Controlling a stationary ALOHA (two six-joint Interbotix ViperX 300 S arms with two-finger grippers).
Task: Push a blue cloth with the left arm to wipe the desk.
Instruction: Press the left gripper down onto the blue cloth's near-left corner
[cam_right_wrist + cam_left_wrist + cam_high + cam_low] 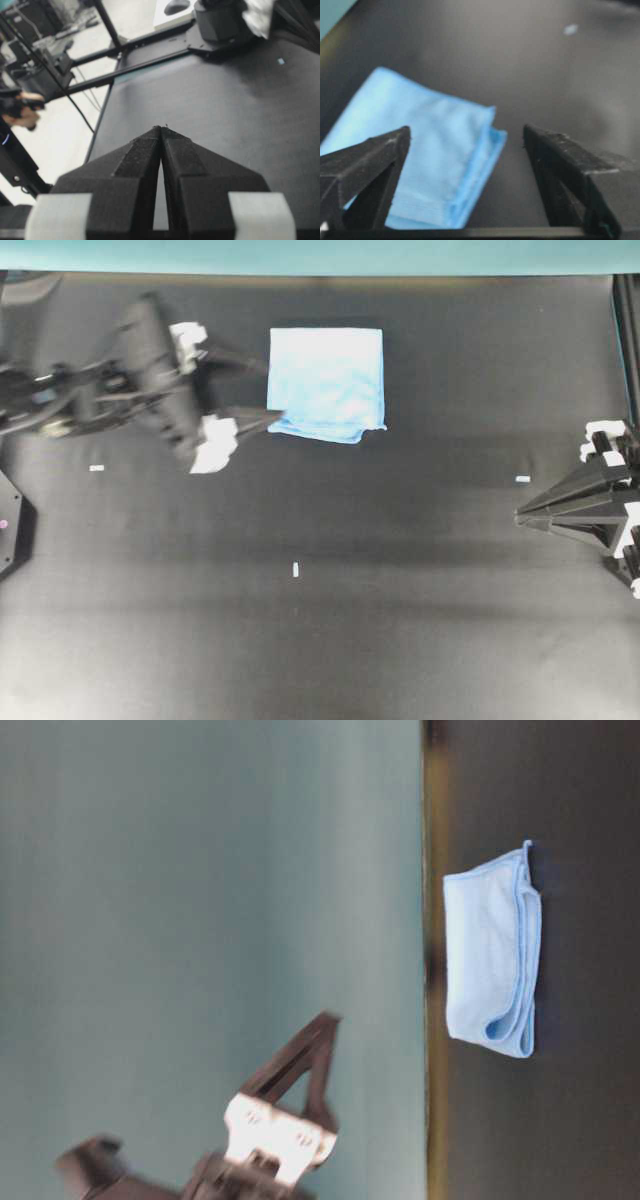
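- The left arm's black, pointed two-finger end effector [262, 392] stands wide, empty, its tips at the left edge of the cloth.
- The light sky-blue, folded, square microfibre cloth [326, 383] lies flat near the far edge of the matte black counter [320, 620].
- Step in hand, as I judge: the approach; pushing not yet begun.
- Next: press onto the cloth, then slide it across.
- The right black end effector [522, 512] rests pinched together, well apart.

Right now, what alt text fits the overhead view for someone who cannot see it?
The left pincer, open, reaches the left edge of a folded blue cloth on the black desk. The right pincer, shut, sits at the right edge.
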